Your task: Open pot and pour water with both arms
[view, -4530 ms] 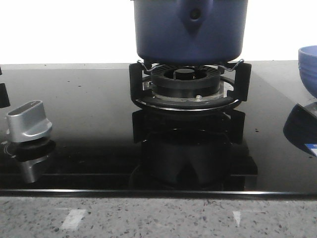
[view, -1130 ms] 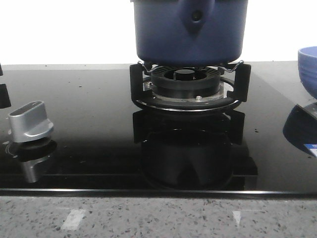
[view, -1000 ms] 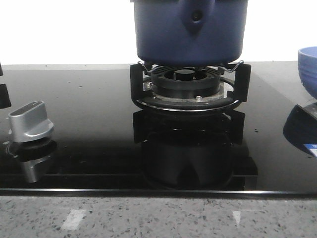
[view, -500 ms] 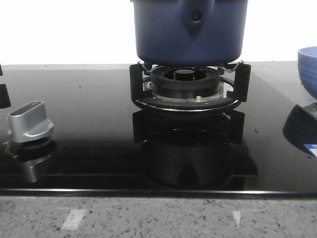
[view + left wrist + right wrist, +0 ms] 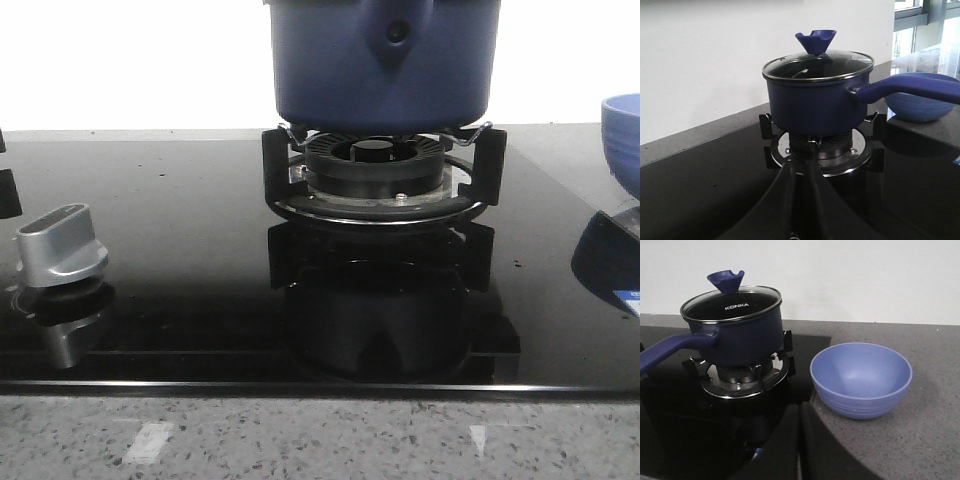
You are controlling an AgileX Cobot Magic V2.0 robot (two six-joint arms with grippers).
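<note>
No step of the task is judged begun: the pot point(image 5: 812, 107) is seated on the burner grate point(image 5: 822, 150) of the black glass hob point(image 5: 180, 230), and its glass lid point(image 5: 818, 64) is shut on it, the blue lid knob point(image 5: 815, 40) untouched. The long handle point(image 5: 905, 88) is seen to run out toward the robot; in the front view only the handle mount with its rivet is shown, the handle itself being cut off. The lighter blue bowl point(image 5: 861, 378) is set on the grey counter point(image 5: 920, 440), to the right of the hob and apart from the pot. The left gripper point(image 5: 799, 200) and right gripper point(image 5: 799, 450) are both held back from the pot and well short of it, each with fingers pressed together and nothing between them. Neither arm is visible in the front view. The next move is judged to call for one gripper to be opened and brought over the knob, so the lid can be lifted off before the handle is taken for pouring.
</note>
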